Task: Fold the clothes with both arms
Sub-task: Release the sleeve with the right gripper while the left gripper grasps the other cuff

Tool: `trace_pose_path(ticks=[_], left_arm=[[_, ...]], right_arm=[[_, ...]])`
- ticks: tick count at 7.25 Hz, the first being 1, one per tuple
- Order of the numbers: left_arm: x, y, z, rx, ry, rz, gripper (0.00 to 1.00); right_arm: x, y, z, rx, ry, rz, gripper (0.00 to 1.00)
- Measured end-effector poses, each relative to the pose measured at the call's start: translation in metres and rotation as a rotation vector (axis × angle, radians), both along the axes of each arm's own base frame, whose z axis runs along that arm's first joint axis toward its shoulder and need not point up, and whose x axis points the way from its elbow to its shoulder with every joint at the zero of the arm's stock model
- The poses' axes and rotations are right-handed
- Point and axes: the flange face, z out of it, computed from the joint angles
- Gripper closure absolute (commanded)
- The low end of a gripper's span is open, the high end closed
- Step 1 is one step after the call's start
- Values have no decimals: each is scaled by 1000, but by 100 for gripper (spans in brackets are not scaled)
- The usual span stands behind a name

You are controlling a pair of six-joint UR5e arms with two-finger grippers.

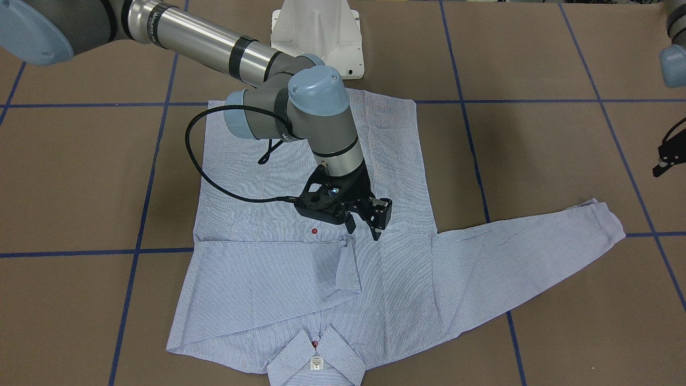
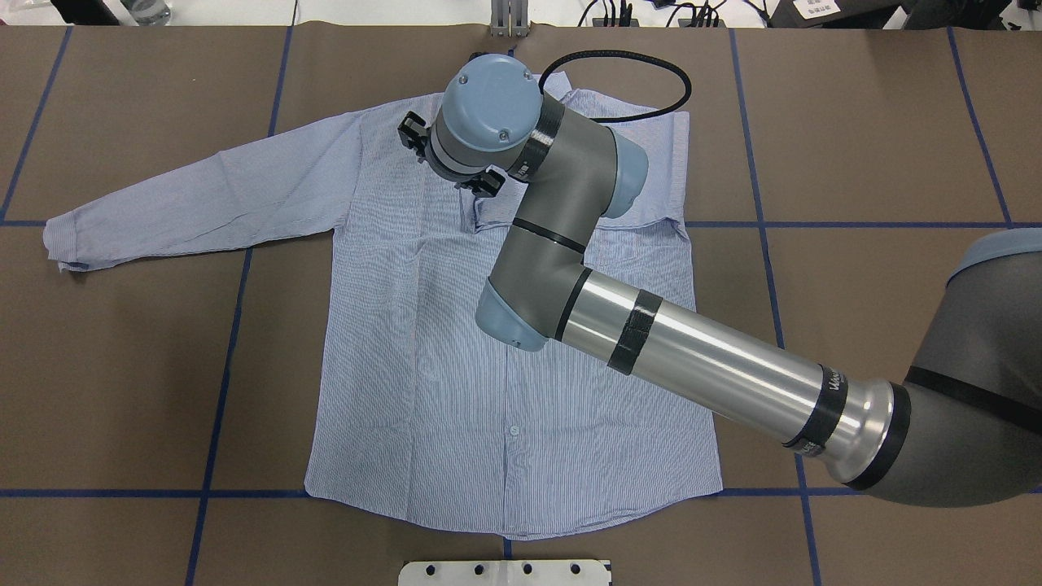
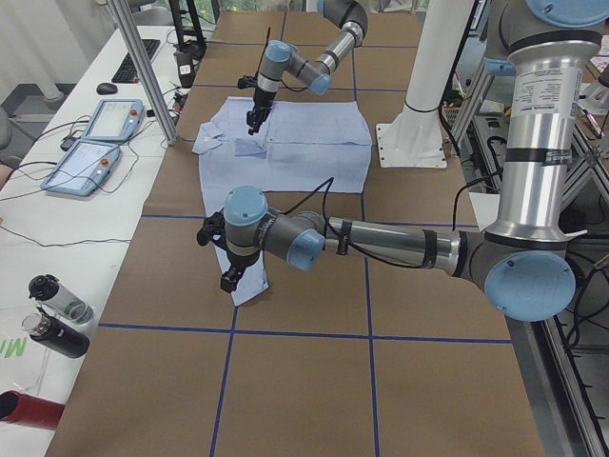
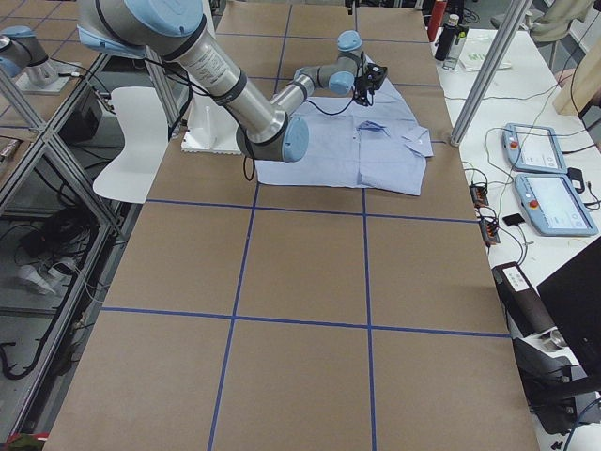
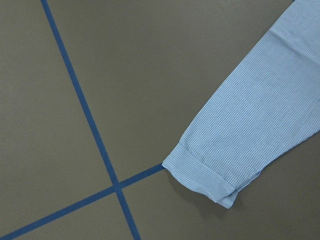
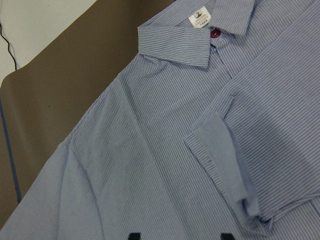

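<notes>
On the worktop (image 2: 855,146): pinstriped shirt (image 2: 456,366) lies flat, front up, hem near the robot and collar (image 1: 316,359) on the far side; white neck label (image 1: 317,364) shows inside the collar.
Right-side sleeve: folded in across the chest, its cuff (image 1: 348,262) turned up a little near the button line; a red button (image 1: 314,231) sits just beside it.
Left-side sleeve (image 1: 536,257): stretched out flat to the robot's left, clear of the body; its cuff (image 5: 200,175) ends just beside a crossing of blue tape lines (image 5: 85,105).
Right arm (image 2: 692,350): reaches in from the right over the shirt body.
Right end effector (image 1: 365,231): hangs above the chest, just beside the folded cuff, fingers spread and holding nothing; both fingertips (image 6: 133,235) show apart at the wrist view's bottom edge.
Left arm (image 3: 400,246): stretched low towards the spread sleeve's end.
Left end effector (image 3: 221,259): over the cuff end; whether spread or closed, cannot tell.
In the way: from overhead, the right arm's wrist and forearm hide the collar and part of the right shoulder; a black cable (image 1: 214,177) loops over the shirt's right half.
Around: white pedestal base (image 1: 316,32) at the near edge by the hem; off the far edge, an aluminium post (image 3: 143,81), two teach pendants (image 3: 100,119) and bottles (image 3: 59,297) on a side table.
</notes>
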Motion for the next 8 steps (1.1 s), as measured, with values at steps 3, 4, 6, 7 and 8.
trace_pose_path(ticks=[3,4,6,7,8], left_arm=[[33,-8,48,-58,78,-88,1],[39,-5,69,-132,102,-134,1],[56,2,83,-300,150,-222,7],[65,6,83,-364,178,-258,8],[73,13,87,-405,213,-287,16]], right_arm=[[20,19,6,-46,-17,15,0],[35,29,28,-53,-7,14,0],[65,49,67,-54,1,11,0],[70,53,77,-56,6,10,0],[74,55,82,-57,8,11,0]])
